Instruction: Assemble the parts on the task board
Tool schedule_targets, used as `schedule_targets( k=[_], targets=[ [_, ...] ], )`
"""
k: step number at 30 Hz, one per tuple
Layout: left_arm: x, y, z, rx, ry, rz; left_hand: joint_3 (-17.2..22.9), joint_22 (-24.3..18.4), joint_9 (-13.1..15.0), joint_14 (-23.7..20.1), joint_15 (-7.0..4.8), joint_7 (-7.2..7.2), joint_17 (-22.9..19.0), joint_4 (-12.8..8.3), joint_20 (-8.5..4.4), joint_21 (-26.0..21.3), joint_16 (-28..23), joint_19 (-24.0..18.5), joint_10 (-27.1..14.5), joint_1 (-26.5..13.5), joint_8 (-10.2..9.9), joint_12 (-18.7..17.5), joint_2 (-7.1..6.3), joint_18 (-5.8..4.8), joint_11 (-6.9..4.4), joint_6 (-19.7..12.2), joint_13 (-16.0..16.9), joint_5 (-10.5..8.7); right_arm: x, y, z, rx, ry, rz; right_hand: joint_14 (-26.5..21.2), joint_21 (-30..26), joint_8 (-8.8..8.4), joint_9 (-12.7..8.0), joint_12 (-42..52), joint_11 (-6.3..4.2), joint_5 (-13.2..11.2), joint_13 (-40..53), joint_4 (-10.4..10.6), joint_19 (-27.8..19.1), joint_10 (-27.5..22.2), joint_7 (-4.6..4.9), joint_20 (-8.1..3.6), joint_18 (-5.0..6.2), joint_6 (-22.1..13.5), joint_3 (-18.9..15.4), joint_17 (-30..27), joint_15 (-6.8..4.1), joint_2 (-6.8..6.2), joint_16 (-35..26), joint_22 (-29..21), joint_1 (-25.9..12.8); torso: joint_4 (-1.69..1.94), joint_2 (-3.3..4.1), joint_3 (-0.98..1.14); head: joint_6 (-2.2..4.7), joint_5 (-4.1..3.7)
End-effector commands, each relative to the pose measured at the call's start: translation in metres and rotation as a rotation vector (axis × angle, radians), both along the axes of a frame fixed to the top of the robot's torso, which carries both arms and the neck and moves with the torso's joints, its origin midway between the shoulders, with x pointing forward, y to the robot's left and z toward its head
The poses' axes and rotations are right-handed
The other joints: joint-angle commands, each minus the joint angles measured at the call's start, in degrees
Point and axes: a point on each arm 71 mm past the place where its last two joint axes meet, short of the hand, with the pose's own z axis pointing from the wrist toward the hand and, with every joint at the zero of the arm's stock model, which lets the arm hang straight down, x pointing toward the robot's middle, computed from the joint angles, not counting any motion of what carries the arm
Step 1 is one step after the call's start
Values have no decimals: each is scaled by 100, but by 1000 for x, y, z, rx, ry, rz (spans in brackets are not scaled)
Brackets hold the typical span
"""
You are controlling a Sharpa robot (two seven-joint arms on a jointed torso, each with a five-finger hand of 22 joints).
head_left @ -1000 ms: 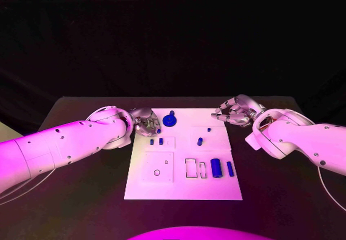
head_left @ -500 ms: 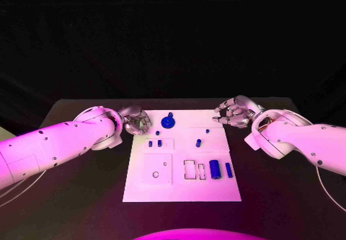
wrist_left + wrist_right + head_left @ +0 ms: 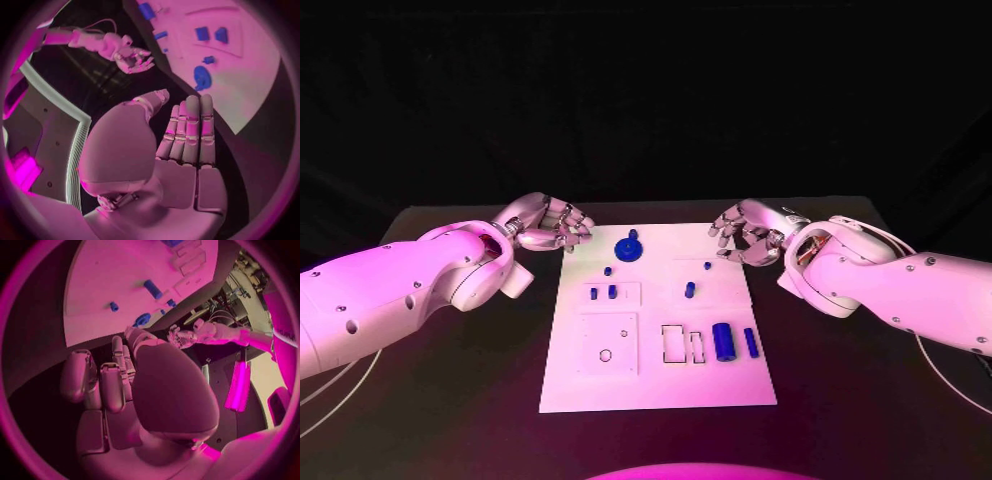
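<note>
The white task board (image 3: 661,375) lies in the middle of the black table. At its far end stands a blue round disc with a knob (image 3: 629,247) (image 3: 202,77) (image 3: 142,319). Several small blue pegs (image 3: 603,292) (image 3: 689,289) sit in the board's middle. A thick blue cylinder (image 3: 723,340) and a thin blue bar (image 3: 750,343) lie near rectangular slots (image 3: 684,344). My left hand (image 3: 548,225) (image 3: 181,145) hovers off the board's far left corner, fingers straight, holding nothing. My right hand (image 3: 744,232) (image 3: 119,385) hangs over the far right corner, fingers loosely bent and empty.
A square plate with a round hole (image 3: 606,345) sits on the board's near left. Bare black table (image 3: 862,400) runs along both sides of the board and in front of it.
My left hand has drawn back from the board's left edge near the disc, out past the far left corner. My right hand has edged slightly inward. The blue parts lie as before.
</note>
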Motion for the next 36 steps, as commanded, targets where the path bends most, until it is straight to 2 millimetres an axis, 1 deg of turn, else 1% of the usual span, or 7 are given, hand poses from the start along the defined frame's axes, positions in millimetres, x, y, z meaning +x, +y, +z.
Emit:
schedule_targets(
  k=[1, 3, 6, 14, 20, 23, 36],
  targets=[
    [-2, 4, 13, -415, 8, 94, 7, -13, 12, -35, -22, -21, -8, -57, 1, -31, -25, 59, 81, 67, 32, 42, 56, 86, -5, 49, -4, 44, -3, 9, -6, -187, -71, 95, 197, 23, 17, -1, -77, -8, -42, -125, 0, 34, 47, -14, 3, -58, 19, 55, -32, 18, -82, -15, 357, -21, 2, 7, 3, 2, -5],
    [-4, 6, 15, -478, 19, 108, 14, -15, 15, -29, -32, -28, -8, -74, -11, -31, -33, 80, 113, 100, 37, 47, 83, 87, -16, 59, -9, 51, -3, 13, -11, -238, -71, 96, 204, 11, 3, -2, -160, -23, -44, -262, -15, 37, 55, -33, -7, -55, 19, 99, -39, 8, -111, -21, 356, -57, 11, 0, -4, -10, -39],
    [-6, 7, 15, -511, 27, 113, 28, -13, 20, -29, -41, -32, -10, -102, -24, -25, -46, 95, 138, 144, 45, 46, 111, 87, -24, 79, -16, 54, -2, 17, -16, -286, -68, 96, 210, -12, -22, -7, -259, -48, -41, -410, -28, 37, 21, -57, -30, -50, -1, 129, -56, -28, -131, -31, 351, -110, 18, 2, 1, -15, -57],
    [-9, 11, 16, -531, 36, 121, 34, -10, 22, -33, -44, -30, -13, -119, -32, -21, -58, 102, 146, 166, 49, 40, 123, 86, -24, 88, -22, 54, -3, 25, -27, -337, -56, 104, 221, -40, -3, 10, -352, -100, 25, -620, -46, 44, 126, -109, -103, -46, 76, 206, -83, -107, -109, -48, 347, -177, 1, 2, 6, -32, -35],
    [-9, 11, 16, -533, 42, 119, 34, -9, 23, -34, -44, -28, -14, -123, -33, -19, -62, 103, 147, 170, 49, 38, 125, 85, -23, 91, -24, 54, -2, 30, -30, -342, -77, 95, 226, -16, 5, 19, -387, -102, 118, -716, -61, 63, 211, -100, -104, -56, 115, 271, -101, -88, -95, -56, 366, -203, -12, 1, 11, -34, -24],
    [-9, 10, 15, -531, 45, 116, 33, -8, 23, -35, -44, -26, -14, -123, -34, -19, -64, 104, 146, 170, 49, 36, 124, 85, -21, 90, -26, 53, -1, 30, -31, -344, -94, 81, 229, -10, -4, 23, -446, -88, -96, -852, -89, 80, 294, -84, -84, -61, 143, 411, -126, -66, -67, -64, 378, -233, -3, -1, 9, -34, -30],
    [-9, 13, 14, -517, 59, 118, 18, -8, 17, -41, -32, -5, -19, -117, -36, -21, -83, 104, 132, 148, 32, 15, 118, 79, -4, 66, -40, 48, 0, 32, -34, -337, -121, 61, 230, 18, 27, 44, -450, -87, -101, -963, -137, 104, 463, -81, -66, -67, 239, 581, -159, -52, -35, -72, 405, -288, 2, 2, 13, -54, -22]
  ],
)
